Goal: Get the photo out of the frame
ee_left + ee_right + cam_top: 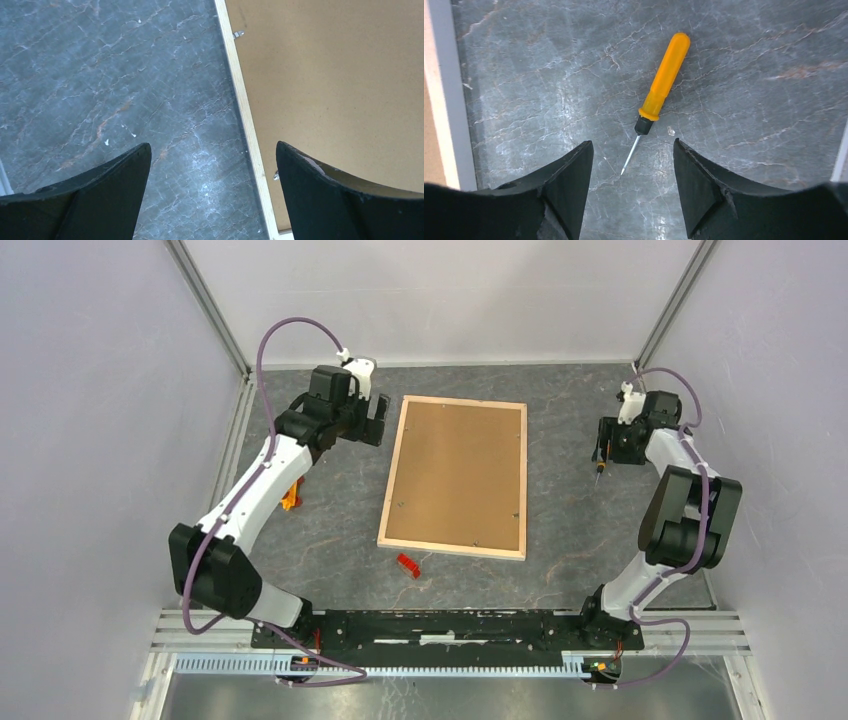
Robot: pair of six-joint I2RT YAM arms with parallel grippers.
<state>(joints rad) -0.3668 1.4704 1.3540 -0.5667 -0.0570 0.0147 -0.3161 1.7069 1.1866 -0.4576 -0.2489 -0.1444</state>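
Two grippers stand open and empty. The left gripper (pixel 212 150) hovers high beside the far-left edge of the frame (pixel 391 480), which lies face down mid-table, brown backing board (pixel 458 475) upward. The right gripper (pixel 632 145) hovers over an orange-handled screwdriver (pixel 663 85) lying on the table (pixel 560 440), right of the frame.

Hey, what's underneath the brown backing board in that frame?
Nothing beneath shows. The backing board fills the frame, with small metal tabs at its edge; whatever lies below it, a photo included, is covered.
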